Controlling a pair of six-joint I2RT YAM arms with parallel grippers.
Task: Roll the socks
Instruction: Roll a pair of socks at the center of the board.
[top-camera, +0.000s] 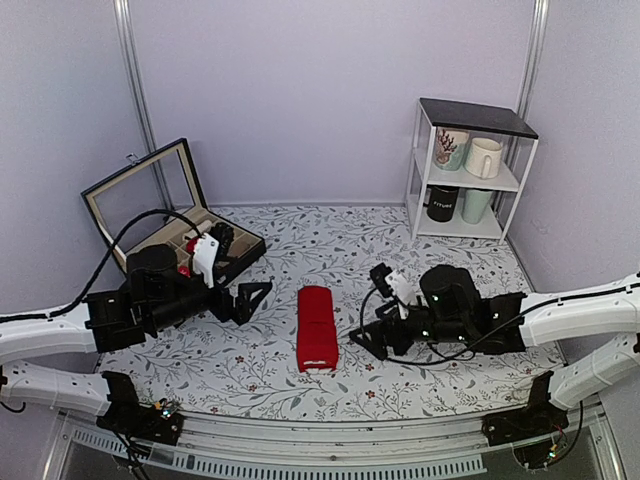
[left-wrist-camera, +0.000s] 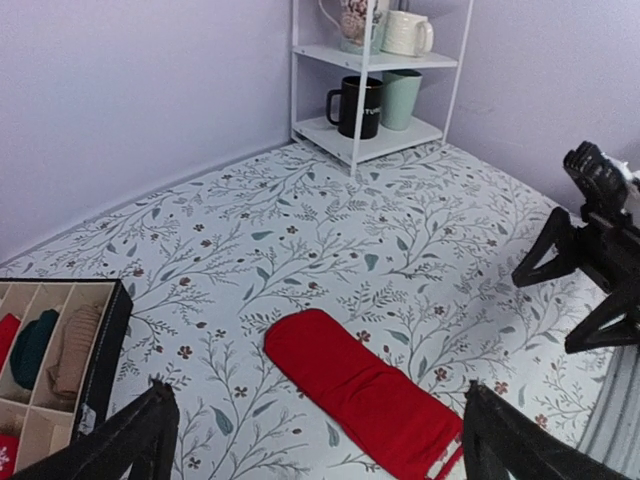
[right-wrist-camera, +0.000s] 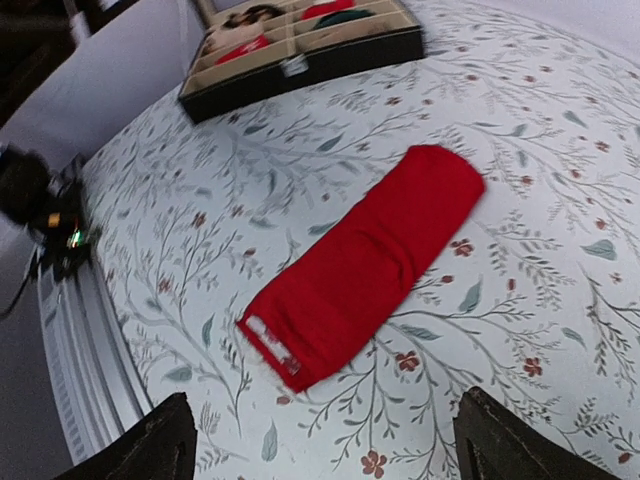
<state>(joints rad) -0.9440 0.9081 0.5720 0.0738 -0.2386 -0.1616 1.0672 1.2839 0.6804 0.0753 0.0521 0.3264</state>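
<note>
Left gripper (left-wrist-camera: 318, 438): btm edge is cutting off its black fingers (left-wrist-camera: 135, 440), only tips showing. Flat bright red fabric socks (left-wrist-camera: 365, 395) are lying between them. Near end is running to btm edge, white mark there too small to make out. Black sectioned storage box (left-wrist-camera: 100, 350), just outside one finger, is getting cropped by frame edge, w/ rolls inside only partly showing. Right gripper (left-wrist-camera: 545, 310), opposite, is being clipped at the side. From right wrist, box far ahead of fingers is blurring, top cut. Black ceramic mug (top-camera: 441, 203): lettering unreadable.
</note>
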